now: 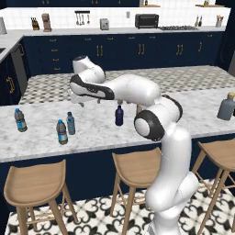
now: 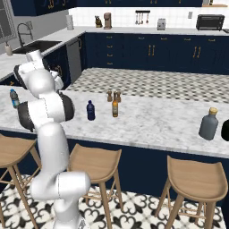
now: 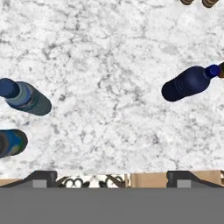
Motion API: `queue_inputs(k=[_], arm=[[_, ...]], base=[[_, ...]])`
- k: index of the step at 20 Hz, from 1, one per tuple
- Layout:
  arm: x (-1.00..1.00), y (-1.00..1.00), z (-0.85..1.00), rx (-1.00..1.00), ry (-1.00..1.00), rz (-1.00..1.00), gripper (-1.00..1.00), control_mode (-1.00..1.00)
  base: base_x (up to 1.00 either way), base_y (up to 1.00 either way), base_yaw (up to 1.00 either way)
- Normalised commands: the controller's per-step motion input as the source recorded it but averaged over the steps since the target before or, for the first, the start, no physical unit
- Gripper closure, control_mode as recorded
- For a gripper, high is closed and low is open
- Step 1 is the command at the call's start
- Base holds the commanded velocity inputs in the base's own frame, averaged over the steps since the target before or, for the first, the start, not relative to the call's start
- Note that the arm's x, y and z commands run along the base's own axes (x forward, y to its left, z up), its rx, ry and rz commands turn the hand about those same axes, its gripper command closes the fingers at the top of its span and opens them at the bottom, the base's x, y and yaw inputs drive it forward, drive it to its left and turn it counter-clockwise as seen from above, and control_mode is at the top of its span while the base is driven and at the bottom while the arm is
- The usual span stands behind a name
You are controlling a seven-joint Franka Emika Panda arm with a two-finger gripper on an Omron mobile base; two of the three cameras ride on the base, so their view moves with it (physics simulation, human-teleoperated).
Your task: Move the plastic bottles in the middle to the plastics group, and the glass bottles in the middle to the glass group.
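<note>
I am holding my tool (image 3: 112, 177) above the marble tabletop (image 1: 137, 128), its two dark fingertips (image 3: 41, 177) standing wide apart with nothing between them, looking straight down on bare stone.

The navy bottle (image 1: 119, 115) is standing upright near the middle of the tabletop, just beside my forearm in the left base view; from the hand view it is lying off to the right (image 3: 188, 83), well clear of my fingertips. The amber bottle (image 2: 115, 108) is standing just beside it, on its far right side in the right base view, with two short brown shakers (image 2: 112, 95) a little behind.

The pale teal bottle (image 1: 70, 123) is standing upright further left, just beside one of the blue-labelled water bottles (image 1: 61, 132). The other water bottle (image 1: 19, 120) is standing apart from that pair, nearer the left end. In the hand view the teal bottle (image 3: 26, 98) is showing at the left edge, with part of a water bottle's body just below it.

The broad grey-blue bottle (image 1: 226, 106) is standing toward the right end of the tabletop, with a dark object right beside it.
</note>
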Motion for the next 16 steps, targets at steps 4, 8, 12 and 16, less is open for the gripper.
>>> queue_inputs(k=[4,8,12,16], arm=[[-0.4,-0.59,0.08,0.14,-0.1,0.0,-1.0,-1.0],[-0.01,-0.47,0.35,0.17,0.03,-0.03,-1.0,-1.0],[-0.04,-0.43,0.24,0.14,0.0,0.0,-1.0,-1.0],[0.06,-0.3,0.15,0.06,0.04,0.0,-1.0,-1.0]], base=[[0.0,0.0,0.0],[0.0,0.0,0.0],[0.0,0.0,0.0],[0.0,0.0,0.0]])
